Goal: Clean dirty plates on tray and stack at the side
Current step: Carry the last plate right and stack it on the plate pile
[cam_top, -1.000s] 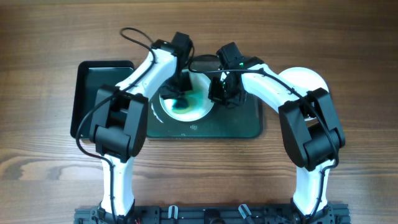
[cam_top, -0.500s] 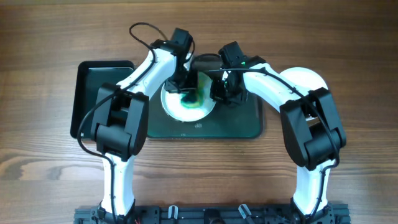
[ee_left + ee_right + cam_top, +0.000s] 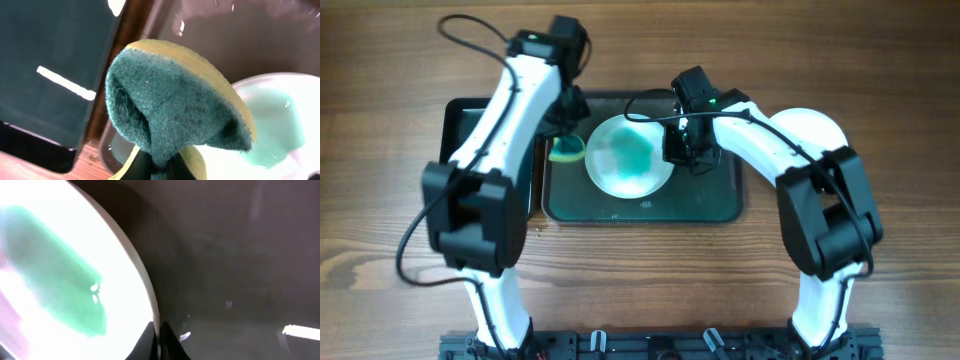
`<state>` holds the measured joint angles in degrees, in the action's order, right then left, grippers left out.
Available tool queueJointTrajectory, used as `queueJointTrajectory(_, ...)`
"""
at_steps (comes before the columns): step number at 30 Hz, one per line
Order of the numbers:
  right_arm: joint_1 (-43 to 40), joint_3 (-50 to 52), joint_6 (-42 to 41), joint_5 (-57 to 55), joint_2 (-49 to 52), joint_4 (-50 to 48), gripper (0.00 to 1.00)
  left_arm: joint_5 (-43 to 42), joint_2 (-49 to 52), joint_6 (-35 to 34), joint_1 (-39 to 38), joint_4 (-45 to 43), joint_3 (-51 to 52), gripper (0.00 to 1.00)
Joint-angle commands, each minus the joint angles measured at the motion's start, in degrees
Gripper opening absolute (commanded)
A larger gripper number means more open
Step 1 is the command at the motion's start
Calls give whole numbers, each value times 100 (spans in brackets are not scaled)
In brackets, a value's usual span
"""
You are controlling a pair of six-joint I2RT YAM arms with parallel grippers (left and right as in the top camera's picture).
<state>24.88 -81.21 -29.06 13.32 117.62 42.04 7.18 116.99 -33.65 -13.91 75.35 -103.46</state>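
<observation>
Overhead view: the smeared plate (image 3: 628, 158) sits inside the tray (image 3: 712, 203), just left of the right jaws, with a pale teal-green film across its centre. The right jaws are closed to a narrow pinch on the plate's right rim. The right wrist view shows the two dark tips meeting at the white edge of the plate (image 3: 50, 280), with the bare tray floor (image 3: 240, 255) beyond. The left jaws are clamped on a folded sponge (image 3: 565, 151), green scouring face outward and yellow backing at the edges. The sponge is off the plate, at the tray's left end. In the left wrist view, the sponge (image 3: 175, 100) fills the frame above the jaws. The plate (image 3: 280, 125) lies to one side and the dark bin (image 3: 50, 50) to the other. A second plate (image 3: 817, 124) lies on the counter (image 3: 640, 280) outside the tray, beyond the right jaws and partly under the right arm. Its visible part is plain white. The bin (image 3: 460, 130) stands just beside the tray's left rim.
</observation>
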Motion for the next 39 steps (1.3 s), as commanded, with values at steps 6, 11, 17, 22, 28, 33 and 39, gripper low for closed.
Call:
queueJointTrajectory(6,1128,-22,315,-5088,-1749,940,4,-162,-212,-114,160,-11,-85,4)
queueJointTrajectory(11,2129,-22,170,-7569,-2015,1320,4,-160,-212,-114,160,-15,-81,4)
queueJointTrajectory(17,2855,-22,234,-9694,-2015,1572,4,-162,-212,-114,160,-37,-81,4)
queueJointTrajectory(22,2907,-22,319,-10043,-2015,1565,4,-162,-212,-114,160,-35,-81,4)
queueJointTrajectory(28,2750,-20,181,-7973,-2015,1565,4,-162,-212,-114,129,-35,-81,4)
queueJointTrajectory(33,1311,-20,376,-4247,-2094,1261,4,-162,-212,-111,127,-35,-81,4)
queueJointTrajectory(39,-1580,13,1104,-308,-2448,896,4,-162,-212,-111,129,-33,-81,4)
